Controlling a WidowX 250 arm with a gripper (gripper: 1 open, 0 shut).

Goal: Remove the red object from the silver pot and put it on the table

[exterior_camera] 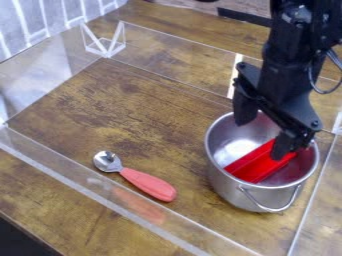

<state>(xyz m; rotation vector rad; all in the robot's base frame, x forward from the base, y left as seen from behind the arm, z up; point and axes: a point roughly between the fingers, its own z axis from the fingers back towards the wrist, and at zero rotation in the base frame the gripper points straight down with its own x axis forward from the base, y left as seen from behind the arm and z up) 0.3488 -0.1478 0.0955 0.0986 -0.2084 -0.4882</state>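
The silver pot (222, 171) stands on the dark wood table (127, 115) at the right, its loop handle toward the front. Inside it lies the red object (251, 166), a thick red block slanting from lower left to upper right. My black gripper (273, 122) points down over the pot's mouth and is open, one finger (246, 104) at the back left rim and the other (297, 138) reaching down over the block's upper right end. Nothing is held. The block's far end is hidden behind that finger.
A silver spoon with a red-orange handle (138, 175) lies on the table at the front left. Low clear acrylic walls (160, 219) ring the tabletop. A small clear stand (102, 41) sits at the back left corner.
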